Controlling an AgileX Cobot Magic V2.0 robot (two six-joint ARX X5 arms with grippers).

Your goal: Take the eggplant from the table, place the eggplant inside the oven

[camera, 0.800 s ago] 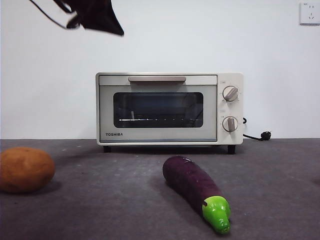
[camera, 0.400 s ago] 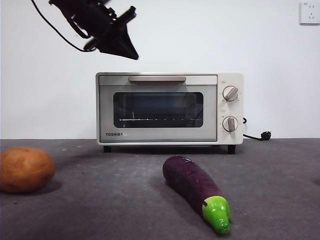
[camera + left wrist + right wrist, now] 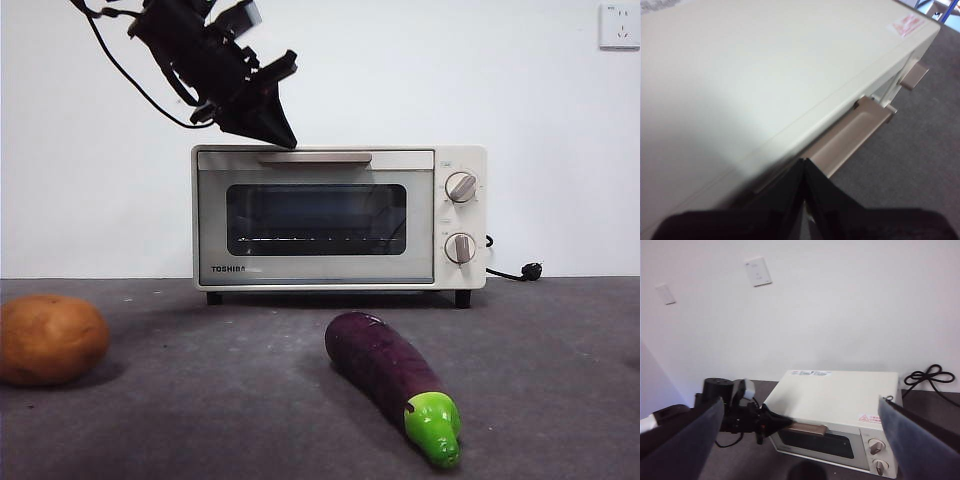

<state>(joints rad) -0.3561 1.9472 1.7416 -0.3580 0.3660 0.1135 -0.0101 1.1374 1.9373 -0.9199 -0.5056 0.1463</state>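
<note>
Eggplant (image 3: 392, 386): laid lengthwise on the table, nearest the front camera and somewhat right of centre; the purple body is angled back toward the oven, the green stem cap (image 3: 434, 427) is pointed forward. No gripper is touching it.
Potato (image 3: 50, 339): seen at the left edge of the front view, resting on the table, well apart from the eggplant.
Table (image 3: 230, 400): dark grey and speckled; the eggplant, the potato and the oven are carried on it.
Oven (image 3: 338, 216): stood behind the eggplant on black feet, door closed, dark window and two knobs (image 3: 460, 187) turned to the front.
Handle (image 3: 314, 158): beige bar across the top of the door; in the left wrist view it (image 3: 850, 135) is seen just past the jaw tips.
Left gripper (image 3: 282, 140): brought in from the upper left of the front view, its tip placed at the left end of the handle over the oven's top front edge; the jaws are pressed together to a point and nothing is held.
Right gripper (image 3: 800, 440): held high, well apart from the oven and looking down on it; the jaws are spread wide and empty.
Wall socket (image 3: 619, 24): mounted on the white wall, farthest back, upper right.
</note>
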